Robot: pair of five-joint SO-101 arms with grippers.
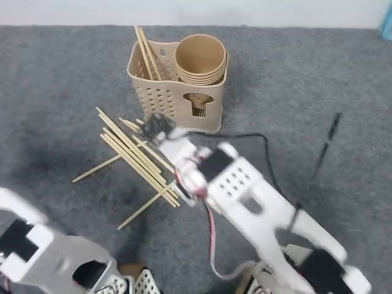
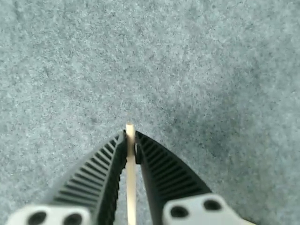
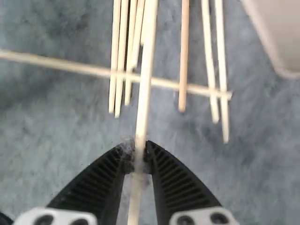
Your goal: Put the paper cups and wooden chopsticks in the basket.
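Note:
The beige perforated basket (image 1: 165, 92) stands at the back middle, with stacked paper cups (image 1: 200, 58) and two wooden chopsticks (image 1: 147, 52) in it. Several loose chopsticks (image 1: 138, 159) lie crossed on the grey carpet in front of it to the left. My right gripper (image 1: 154, 127) sits between that pile and the basket front. In its wrist view the right gripper (image 3: 136, 154) is shut on one chopstick (image 3: 145, 70) pointing over the pile, with the basket corner (image 3: 281, 33) beside it. My left gripper (image 2: 131, 140) is shut on a chopstick (image 2: 131, 178) above bare carpet.
The left arm's white body (image 1: 43, 251) fills the lower left corner. A black cable (image 1: 257, 144) runs from the right arm toward the basket. A thin black cable of the right arm shows blurred at the right.

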